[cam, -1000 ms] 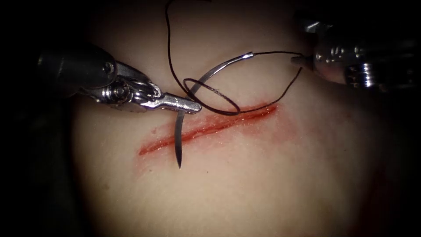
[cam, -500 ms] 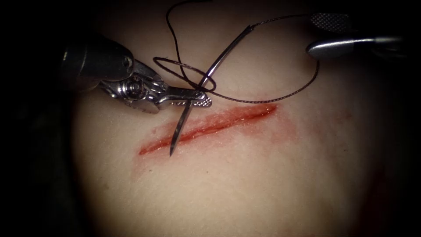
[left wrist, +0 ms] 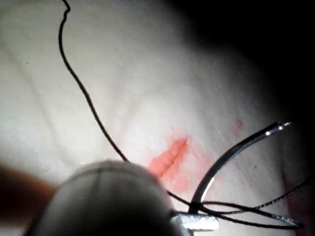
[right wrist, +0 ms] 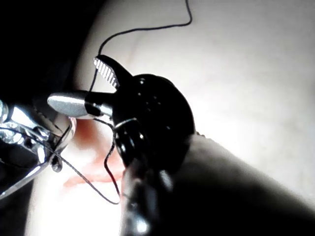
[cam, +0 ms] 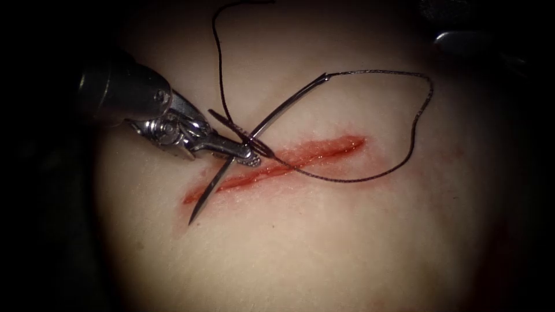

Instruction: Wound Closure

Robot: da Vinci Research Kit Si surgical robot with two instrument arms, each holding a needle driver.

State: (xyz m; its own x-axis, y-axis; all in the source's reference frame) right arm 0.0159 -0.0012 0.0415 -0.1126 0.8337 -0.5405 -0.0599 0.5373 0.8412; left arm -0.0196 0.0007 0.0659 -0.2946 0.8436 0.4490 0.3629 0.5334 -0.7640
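My left tool (cam: pixel 254 157) has its jaws shut on the curved needle (cam: pixel 277 112), about a third of the way up from the point. The needle hangs free above the tissue (cam: pixel 324 242). Its point sits by the left end of the red cut (cam: pixel 312 151), and its swaged end rises to the upper right. The dark thread (cam: pixel 425 110) loops right from the swage, crosses back over the cut and runs up past the left tool. My right tool (cam: pixel 457 40) sits far at the upper right, and its jaws (right wrist: pixel 83 87) stand open, holding nothing. The needle (left wrist: pixel 231 157) also arcs over the cut (left wrist: pixel 167 157).
Red fluid stains the tissue around the cut's right end (cam: pixel 376 167). The thread's long tail (cam: pixel 215 46) leaves over the top edge of the endoscope view. In the right wrist view the left tool (right wrist: pixel 24 135) lies close beside the thread (right wrist: pixel 108 167).
The right tool let go of the thread near the swage and drew back to the upper right. The left tool turned the needle, so its point swung to the lower left.
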